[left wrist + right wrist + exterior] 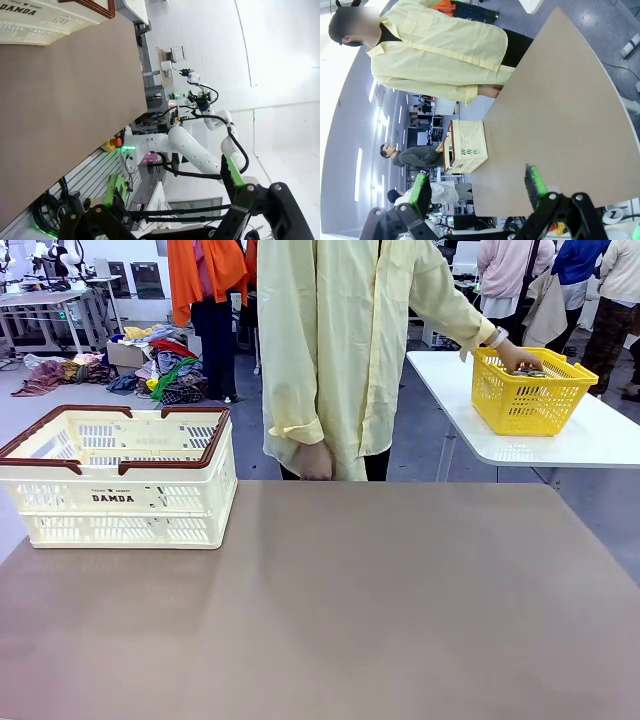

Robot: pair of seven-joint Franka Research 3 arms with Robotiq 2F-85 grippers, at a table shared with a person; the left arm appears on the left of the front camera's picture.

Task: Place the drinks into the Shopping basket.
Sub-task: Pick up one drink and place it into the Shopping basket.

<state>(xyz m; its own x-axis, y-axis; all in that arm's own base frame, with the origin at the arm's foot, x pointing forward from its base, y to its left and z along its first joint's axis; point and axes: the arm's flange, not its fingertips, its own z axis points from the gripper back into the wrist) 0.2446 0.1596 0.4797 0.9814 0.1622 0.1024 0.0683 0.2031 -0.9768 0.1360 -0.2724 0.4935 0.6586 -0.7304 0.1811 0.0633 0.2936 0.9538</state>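
The cream-white Shopping basket (120, 475) with a reddish-brown rim stands on the far left of the brown table, and nothing shows inside it. It also appears in the left wrist view as Shopping basket (45, 20) and in the right wrist view as Shopping basket (465, 147). The drinks are partly in view in the yellow basket. My left gripper (175, 180) is open off the table's edge, nothing between its green pads. My right gripper (477, 185) is open too, high above the table's near edge and holding nothing.
A person in a pale yellow shirt (340, 340) stands at the far edge, one hand (518, 358) inside a yellow mesh basket (530, 395) on a white side table (600, 440). The other hand (315, 460) hangs by the brown table (330, 610).
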